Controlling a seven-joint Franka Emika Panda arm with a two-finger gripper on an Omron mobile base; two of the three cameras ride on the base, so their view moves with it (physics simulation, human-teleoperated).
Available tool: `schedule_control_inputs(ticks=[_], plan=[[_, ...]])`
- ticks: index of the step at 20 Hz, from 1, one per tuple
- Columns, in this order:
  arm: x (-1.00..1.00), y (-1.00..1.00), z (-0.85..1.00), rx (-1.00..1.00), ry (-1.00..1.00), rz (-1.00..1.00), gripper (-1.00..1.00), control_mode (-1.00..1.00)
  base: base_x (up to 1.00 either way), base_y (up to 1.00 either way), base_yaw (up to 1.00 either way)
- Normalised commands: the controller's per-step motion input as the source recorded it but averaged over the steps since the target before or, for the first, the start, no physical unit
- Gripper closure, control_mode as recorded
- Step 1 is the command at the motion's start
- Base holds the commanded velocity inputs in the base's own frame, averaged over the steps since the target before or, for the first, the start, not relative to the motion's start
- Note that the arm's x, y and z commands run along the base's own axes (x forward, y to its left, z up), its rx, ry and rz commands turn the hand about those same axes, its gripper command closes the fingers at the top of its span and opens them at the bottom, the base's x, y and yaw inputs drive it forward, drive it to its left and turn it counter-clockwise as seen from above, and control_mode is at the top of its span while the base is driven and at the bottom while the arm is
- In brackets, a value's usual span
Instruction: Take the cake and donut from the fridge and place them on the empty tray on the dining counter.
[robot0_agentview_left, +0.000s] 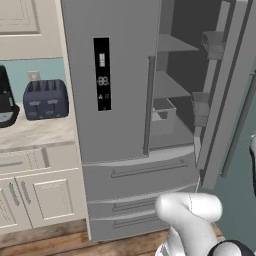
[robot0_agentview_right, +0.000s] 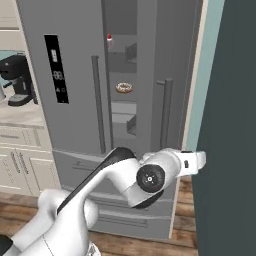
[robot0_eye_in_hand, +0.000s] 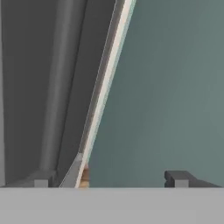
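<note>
The grey fridge (robot0_agentview_left: 115, 75) (robot0_agentview_right: 75, 125) has its right door (robot0_agentview_left: 225, 100) (robot0_agentview_right: 165, 100) swung open. Inside, the cake (robot0_agentview_right: 109, 39), a tiny white wedge with a red cherry, sits on an upper shelf. The donut (robot0_agentview_right: 124, 88) lies on the shelf below it. My arm reaches low to the right, with the hand (robot0_agentview_right: 194, 161) beside the open door's outer edge. In the hand view my gripper (robot0_eye_in_hand: 109, 179) is open with nothing between its fingers, facing the door's bar handle (robot0_eye_in_hand: 57, 87) and a teal wall (robot0_eye_in_hand: 175, 87). The tray and dining counter are out of view.
A wall counter (robot0_agentview_left: 35, 132) left of the fridge carries a dark blue toaster (robot0_agentview_left: 46, 99) and a black coffee machine (robot0_agentview_left: 6, 100) (robot0_agentview_right: 17, 80). A dark teal wall (robot0_agentview_right: 230, 125) stands close on the right. Wooden floor (robot0_agentview_right: 145, 245) lies below the fridge drawers.
</note>
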Motion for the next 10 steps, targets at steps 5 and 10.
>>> schedule_control_inputs(ticks=[5,10], plan=[[-0.98,0.18,0.63,-0.01,-0.07,-0.13,-1.00,-1.00,0.00,0.00,0.00],[-0.70,0.93,0.76,-0.10,0.07,0.00,-1.00,-1.00,0.00,0.00,0.00]])
